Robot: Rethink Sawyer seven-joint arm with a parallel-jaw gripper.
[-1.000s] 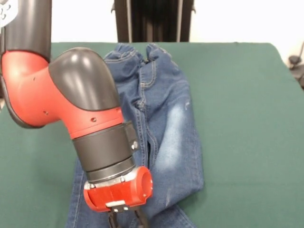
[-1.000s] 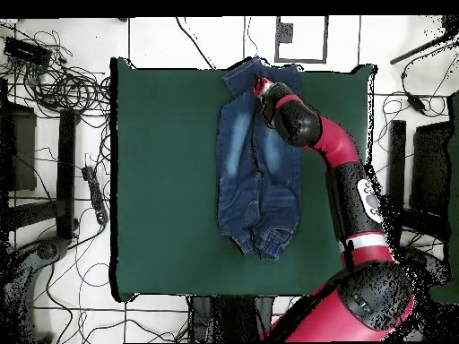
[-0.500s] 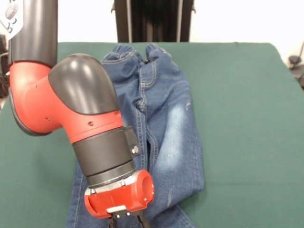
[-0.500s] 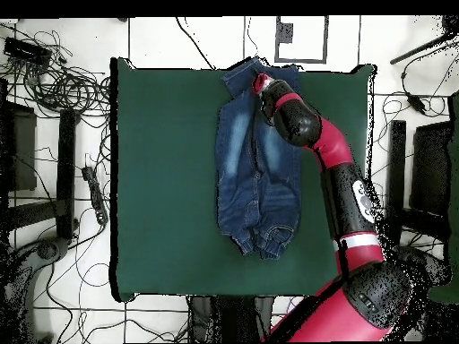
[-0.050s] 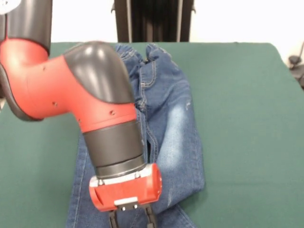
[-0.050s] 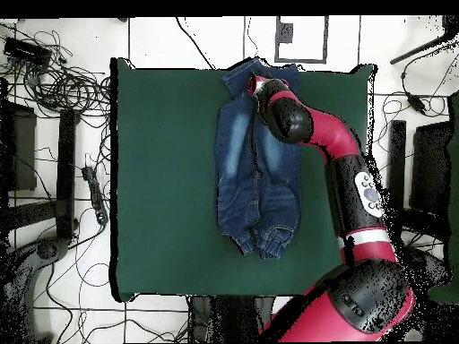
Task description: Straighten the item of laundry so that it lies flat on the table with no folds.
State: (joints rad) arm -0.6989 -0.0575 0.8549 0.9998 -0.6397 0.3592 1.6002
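The item of laundry [image 5: 175,128], a small pair of blue jeans with a faded thigh patch, lies lengthwise on the green table [image 5: 247,118], waist far and cuffs near the front edge. Its right leg edge curls under near the bottom. My gripper [image 5: 132,223] hangs over the cuff end, open, with denim showing between its fingers [image 5: 113,221]; the tips are cut off by the picture's edge. In the overhead view the jeans [image 6: 238,170] lie right of the middle of the table [image 6: 161,179], with the leg ends folded near the table's edge and the gripper [image 6: 256,82] over them.
The red and black arm [image 6: 345,170] stretches along the right side of the jeans and covers their left half in the front view. Cables [image 6: 54,81] and black stands [image 6: 67,170] lie on the floor beside the table.
The wrist has shifted a little to the right and higher in the front view, and the elbow has swung over more of the jeans. The jeans have not moved.
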